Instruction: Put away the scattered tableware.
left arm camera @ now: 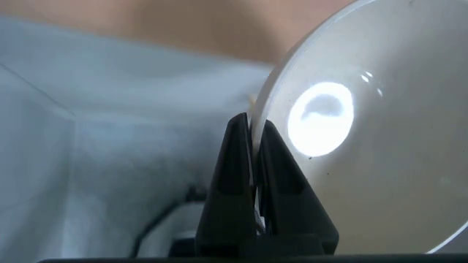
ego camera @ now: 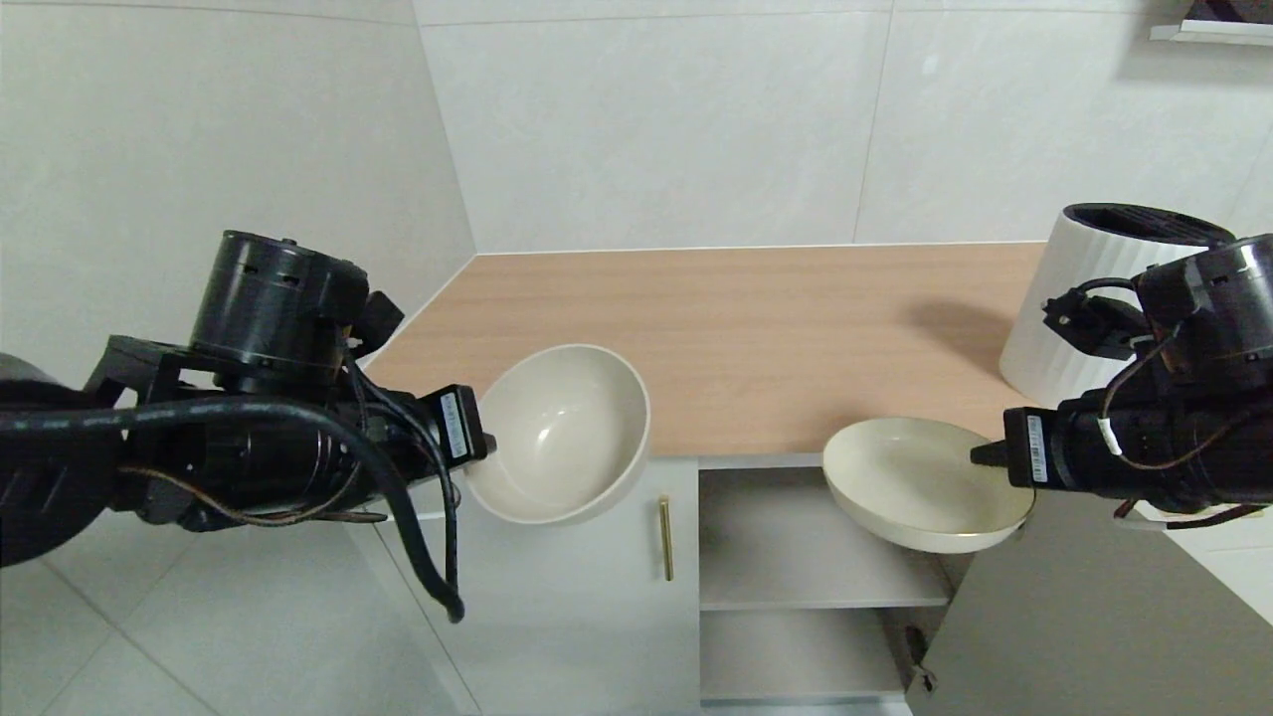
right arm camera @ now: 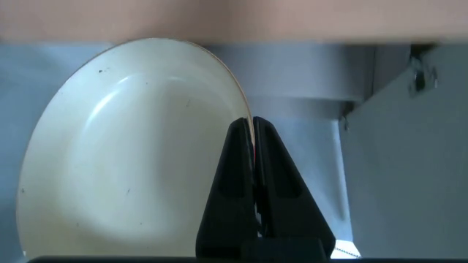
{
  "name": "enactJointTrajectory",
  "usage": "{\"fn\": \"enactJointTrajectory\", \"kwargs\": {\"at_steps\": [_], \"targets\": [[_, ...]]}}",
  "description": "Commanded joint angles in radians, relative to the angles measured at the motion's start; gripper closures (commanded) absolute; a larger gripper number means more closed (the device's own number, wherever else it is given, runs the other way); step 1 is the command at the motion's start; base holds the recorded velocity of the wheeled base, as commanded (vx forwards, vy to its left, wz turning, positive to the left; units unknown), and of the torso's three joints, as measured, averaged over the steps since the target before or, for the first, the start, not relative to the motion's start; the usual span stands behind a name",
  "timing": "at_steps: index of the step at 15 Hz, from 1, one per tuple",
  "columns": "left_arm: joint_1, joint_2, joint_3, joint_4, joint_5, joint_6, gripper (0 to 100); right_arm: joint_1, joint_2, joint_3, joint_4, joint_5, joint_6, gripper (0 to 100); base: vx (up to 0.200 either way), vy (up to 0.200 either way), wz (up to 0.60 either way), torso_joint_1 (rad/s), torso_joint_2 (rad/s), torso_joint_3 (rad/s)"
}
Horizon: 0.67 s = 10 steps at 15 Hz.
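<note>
Left gripper: clamped on the rim of a cream bowl — the two black fingers pinch the wall from either side, nearly closed on it.
Bowl: held in the air at the front edge of the wooden counter, over the closed cabinet door. It is tipped on its side, so its hollow faces the robot.
Right gripper: pinching a shallow cream plate by its rim, with the fingers tight against the edge.
Plate: held level or nearly so, hollow side up, at the counter's front edge, its far rim overlapping the countertop in view, over the mouth of the open compartment. Whether it is past the cabinet's front I cannot tell. It touches neither shelf.
Bowl and plate: apart from each other, the bowl on the robot's left and a little higher.
Cabinet: grey-white. The closed door has a slim brass handle. Beside it is the open bay with a shelf — its door is swung wide on the robot's right.
Counter: a white ribbed canister with a dark open top stands upright at its right end, near the tiled wall.
</note>
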Motion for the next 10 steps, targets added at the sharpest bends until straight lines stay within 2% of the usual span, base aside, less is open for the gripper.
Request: {"fn": "enactJointTrajectory", "kwargs": {"at_steps": [1,2,3,10], "targets": [[-0.026,-0.040,0.038,0.001,-0.052,0.012,100,0.001,-0.009,0.020,0.000,0.000,-0.009,100,0.000,0.000,0.00,0.000,0.00,0.000],[-0.026,-0.043,0.053,0.001,-0.079,0.046,100,-0.001,-0.006,0.020,0.000,0.000,-0.010,100,0.000,0.000,0.00,0.000,0.00,0.000],[-0.026,-0.040,0.061,0.001,-0.083,0.065,100,-0.001,-0.004,0.020,0.000,0.000,-0.010,100,0.000,0.000,0.00,0.000,0.00,0.000],[-0.041,0.002,0.066,0.001,-0.081,0.066,100,0.001,0.002,0.031,0.000,0.000,-0.012,100,0.000,0.000,0.00,0.000,0.00,0.000]]}}
